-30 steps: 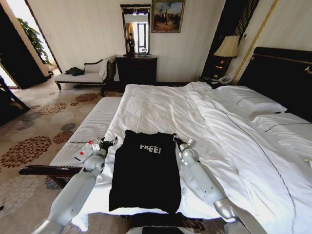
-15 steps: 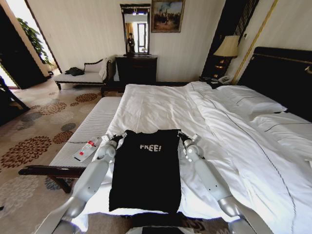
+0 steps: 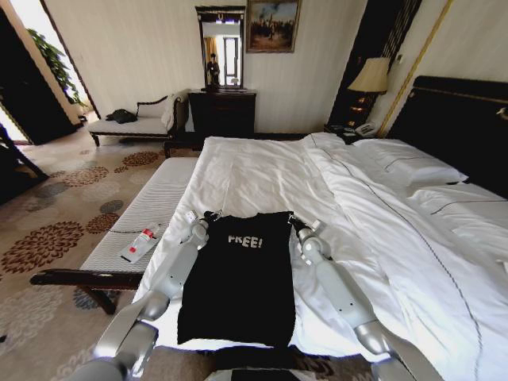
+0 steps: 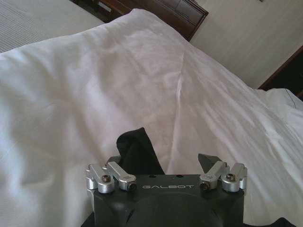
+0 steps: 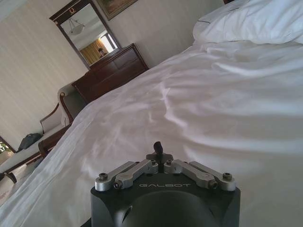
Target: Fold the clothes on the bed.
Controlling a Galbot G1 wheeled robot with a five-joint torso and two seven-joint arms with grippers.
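The clothes are one black T-shirt (image 3: 238,278) with white "FREE!" lettering, lying flat near the front edge of the bed (image 3: 262,167). My left gripper (image 3: 208,216) is at the shirt's top left corner. In the left wrist view the left gripper (image 4: 164,161) stands open, with a raised fold of the T-shirt (image 4: 137,149) between its fingers. My right gripper (image 3: 294,221) is at the top right corner. In the right wrist view the right gripper (image 5: 157,147) is closed, with a bit of black at its tip above the white bed (image 5: 213,104).
A pale striped bench (image 3: 151,202) runs along the bed's left side, with a small red-labelled bottle (image 3: 140,242) on it. Pillows (image 3: 413,167) and a folded duvet fill the bed's right half below the dark headboard (image 3: 460,119). White sheet stretches beyond the shirt.
The left gripper moved forward along the shirt's side to its top left corner; the right one barely moved. The left one then swung right, and the shirt's top left corner shifted inward.
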